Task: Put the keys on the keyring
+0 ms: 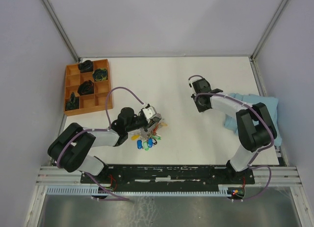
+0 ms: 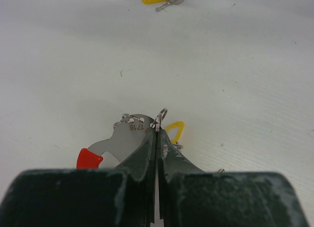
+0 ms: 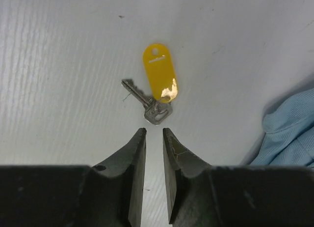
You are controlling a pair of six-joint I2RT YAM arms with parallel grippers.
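One yellow-tagged key (image 3: 156, 87) by right pincer (image 3: 154, 130), part-open, empty, left pincer (image 2: 157, 130) clamping keyring (image 2: 157, 121)

Pale lilac walls (image 1: 29, 40) enclose a white table (image 1: 171, 79), evenly lit.

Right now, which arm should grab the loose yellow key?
Right. The right gripper hangs open just short of the yellow key, nothing between the jaws. The left gripper is shut on the keyring, well away from that key.
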